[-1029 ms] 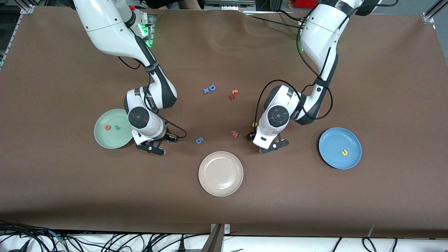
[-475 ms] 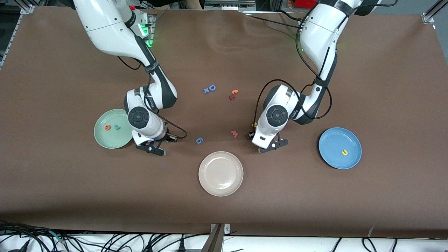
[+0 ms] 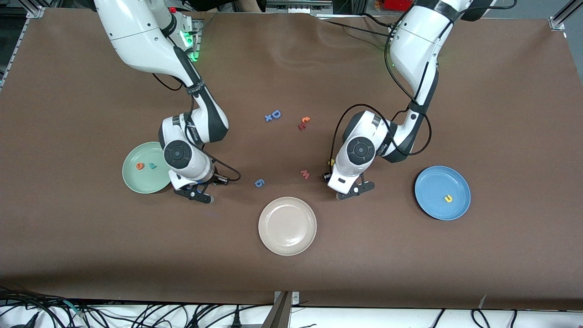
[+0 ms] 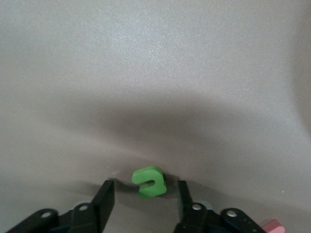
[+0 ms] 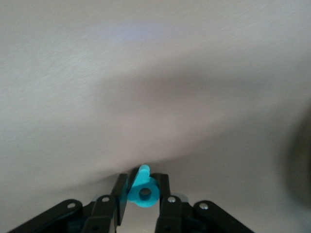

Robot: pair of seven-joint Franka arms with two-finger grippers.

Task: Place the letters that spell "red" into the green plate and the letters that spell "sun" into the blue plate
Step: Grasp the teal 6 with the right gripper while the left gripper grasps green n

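Right tool (image 5: 141, 198) clamped on teal d (image 5: 144, 190) beside green plate (image 3: 132, 181): lift straight; left tool (image 4: 146, 200) apart around green s (image 4: 150, 182) on worktop (image 3: 501, 114): centre, then close.

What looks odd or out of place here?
Nothing is spilled or damaged. Only the brown table cover looks askew: it ripples near the robots' bases. Spare letters such as the blue D just lie loose on it.
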